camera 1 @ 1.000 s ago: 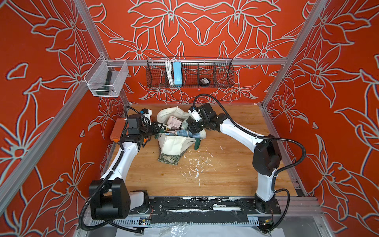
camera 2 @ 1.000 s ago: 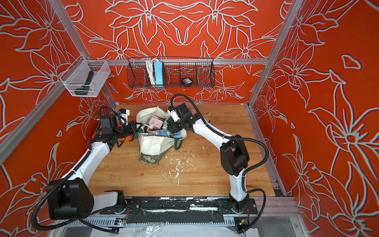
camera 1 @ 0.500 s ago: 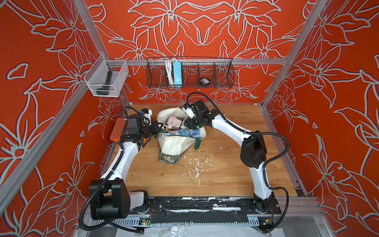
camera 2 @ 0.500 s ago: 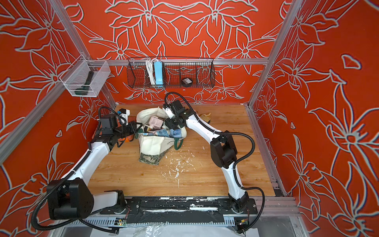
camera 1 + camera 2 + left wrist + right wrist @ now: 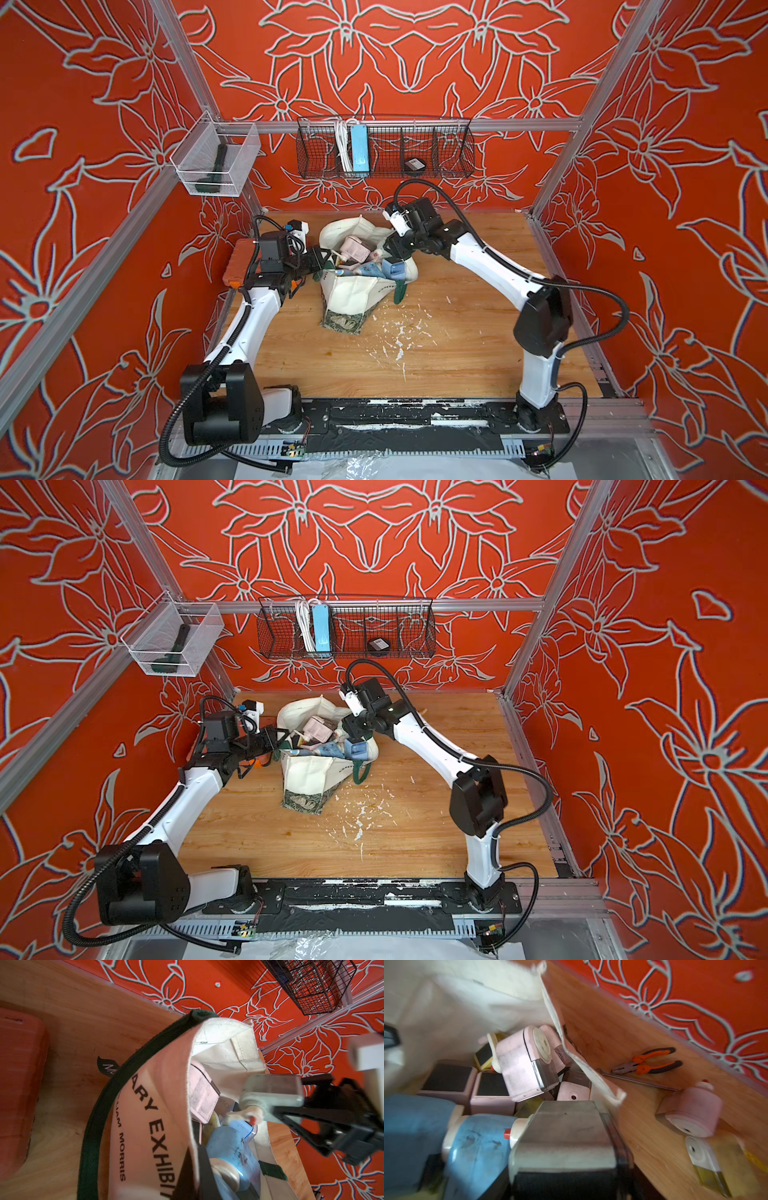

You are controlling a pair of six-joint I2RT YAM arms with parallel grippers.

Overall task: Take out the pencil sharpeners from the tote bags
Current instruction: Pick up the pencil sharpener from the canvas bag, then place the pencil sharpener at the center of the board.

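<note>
1. The wooden table (image 5: 457, 353) carries the slumped cream tote bag (image 5: 353, 291) in its far half, left of centre, with the mouth gaping.
2. The left gripper (image 5: 322, 261) is pinched tight on the tote bag's rim, beside a dark green strap (image 5: 97, 1126).
3. The right gripper (image 5: 291, 1095) sits at the bag's mouth, its fingers clamped on a grey-white sharpener (image 5: 270, 1088) above the pile.
4. More pencil sharpeners fill the bag: a pink sharpener (image 5: 525, 1068) lies on top and blue sharpeners (image 5: 477, 1147) lie beside it.
5. Outside the rim, a second pink sharpener (image 5: 691, 1109) and a yellow sharpener (image 5: 716, 1161) lie on the table near orange-handled pliers (image 5: 648, 1062).
</note>
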